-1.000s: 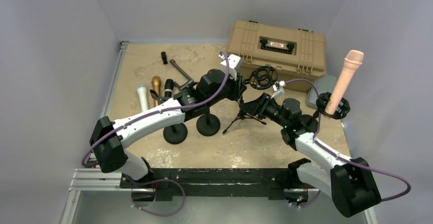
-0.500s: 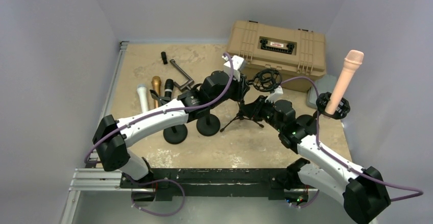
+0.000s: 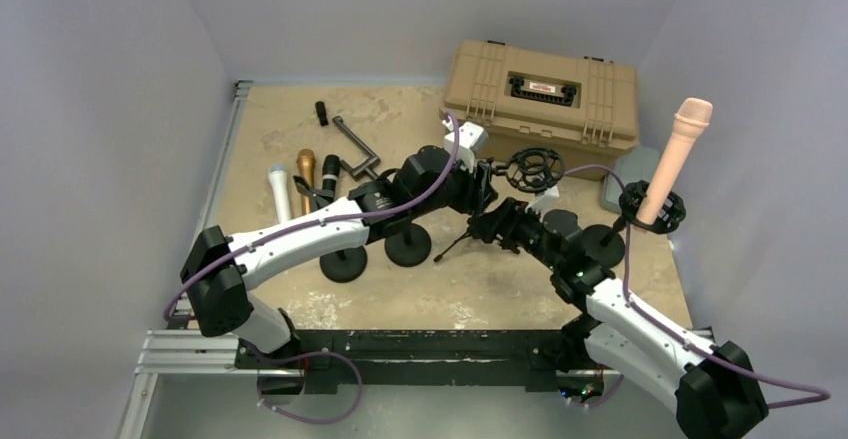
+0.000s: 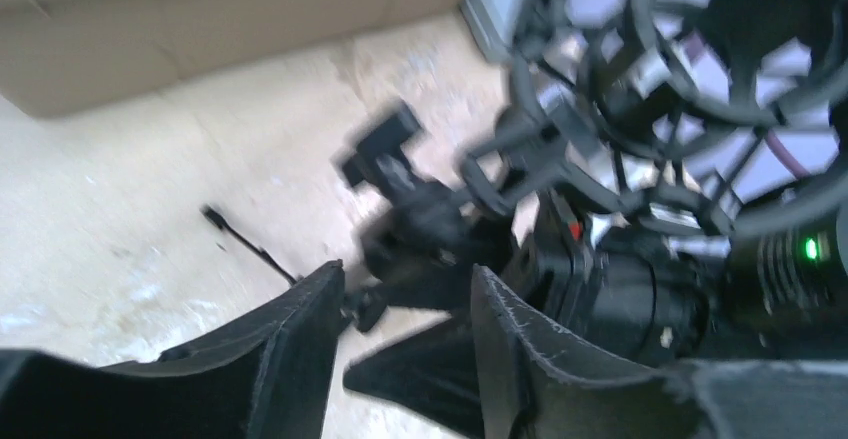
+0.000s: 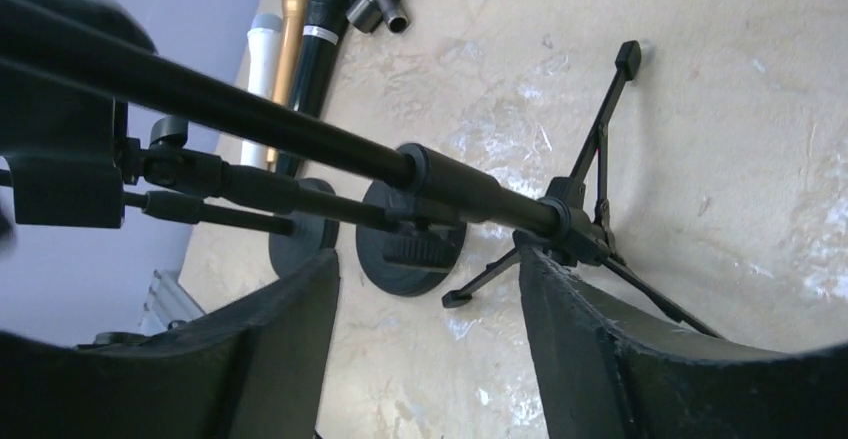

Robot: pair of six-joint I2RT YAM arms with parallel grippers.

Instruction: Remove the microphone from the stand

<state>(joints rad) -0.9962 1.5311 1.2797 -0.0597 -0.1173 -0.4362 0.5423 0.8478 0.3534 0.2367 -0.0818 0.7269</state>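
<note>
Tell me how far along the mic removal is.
Looks done: three microphones lie on the table, and the shock mount on the tripod stand is empty. In hand: left tool and right tool, jaws apart, flank that stand, holding nothing. Remaining: the pink microphone sits in its holder, untouched.

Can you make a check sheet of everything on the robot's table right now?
Surface: tan mottled table top.
Job's things: pink microphone upright in its stand ring, far right; not yet removed.
Clutter: tan case; empty tripod mount; white, gold and black spare microphones lying at left; round bases; metal pipe piece.
Grippers: left gripper open; right gripper open; both near the tripod.
Cables: purple cables along both arms.
Surroundings: plain grey walls.
</note>
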